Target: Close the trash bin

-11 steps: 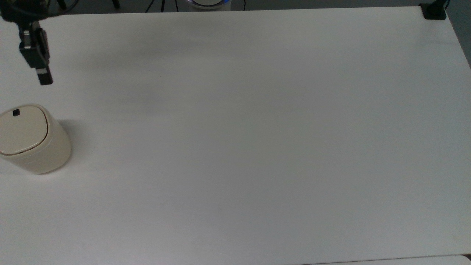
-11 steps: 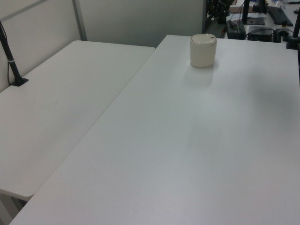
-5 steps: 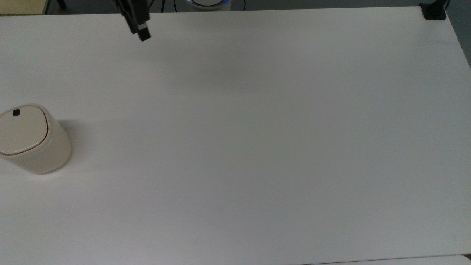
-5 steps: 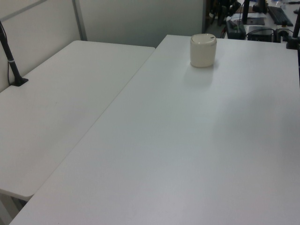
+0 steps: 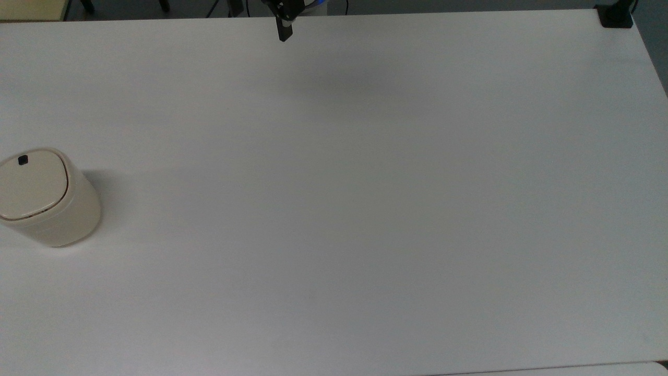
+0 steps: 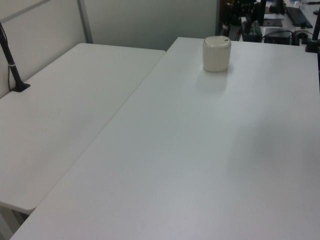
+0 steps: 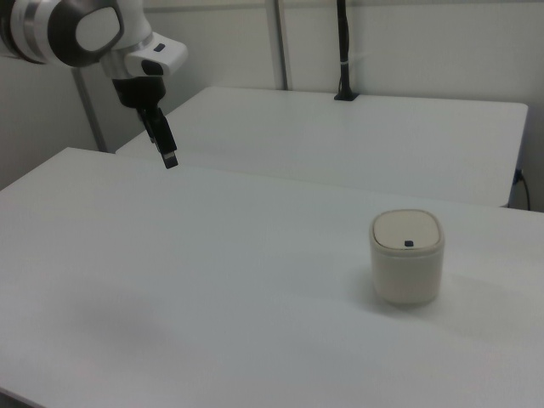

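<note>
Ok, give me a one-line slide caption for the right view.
Cream trash bin stands upright on the white table, while the end effector hangs above the table, well off toward the right view's left.

No text, label, brand, number or sign can be read in any of the views. The trash bin (image 7: 407, 257) bears no lettering, and its lid carries just a small black square.

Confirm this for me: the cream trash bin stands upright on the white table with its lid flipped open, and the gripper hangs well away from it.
Not quite. The lid is shut, lying flat on the trash bin, as the right view shows. The rest holds: the bin stands upright on the white table, and the gripper hangs well away from it.
</note>
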